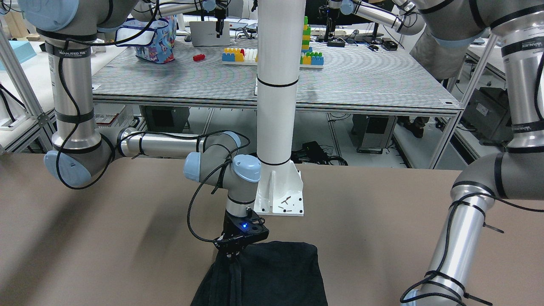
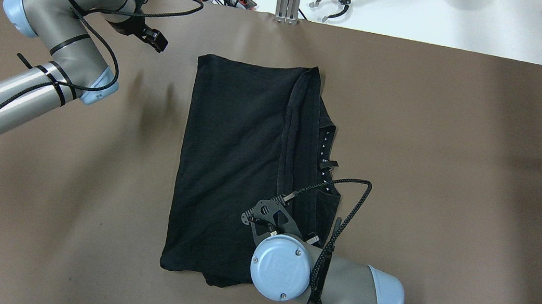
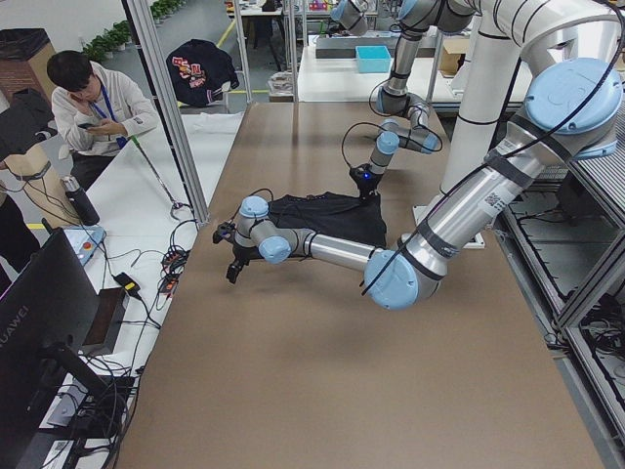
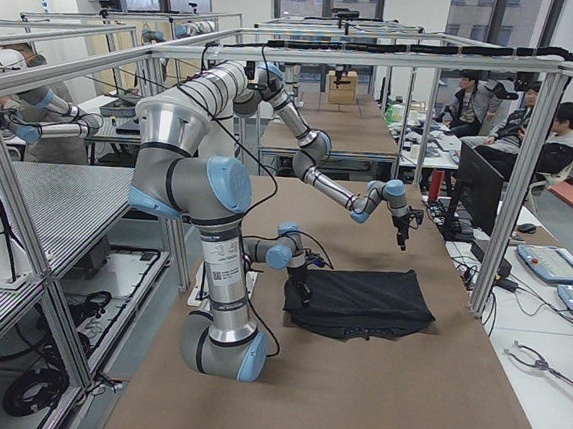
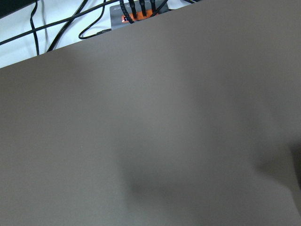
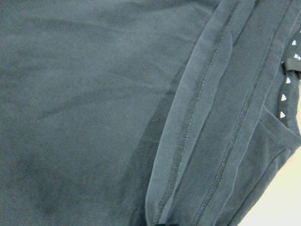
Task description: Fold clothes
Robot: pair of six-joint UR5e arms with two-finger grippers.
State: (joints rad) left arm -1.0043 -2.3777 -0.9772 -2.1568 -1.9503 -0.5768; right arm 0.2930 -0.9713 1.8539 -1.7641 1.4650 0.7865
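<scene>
The clothes (image 2: 233, 157) are one black garment lying folded lengthwise mid-table, with a seamed flap along its right side (image 6: 197, 117). My right gripper (image 1: 231, 255) stands at the garment's near edge, shut on a pinch of fabric that rises toward it. In the overhead view its fingers are hidden under the wrist. The right wrist view is filled with black cloth. My left gripper (image 2: 155, 41) hovers open over bare table beyond the garment's far left corner, holding nothing. The left wrist view shows mostly brown table (image 5: 150, 141).
The white pillar (image 1: 278, 85) and its base plate (image 1: 280, 199) stand just behind the garment on the robot's side. Cables and a power strip (image 5: 136, 12) lie past the table's far edge. A person (image 3: 93, 98) sits beside the table's far side.
</scene>
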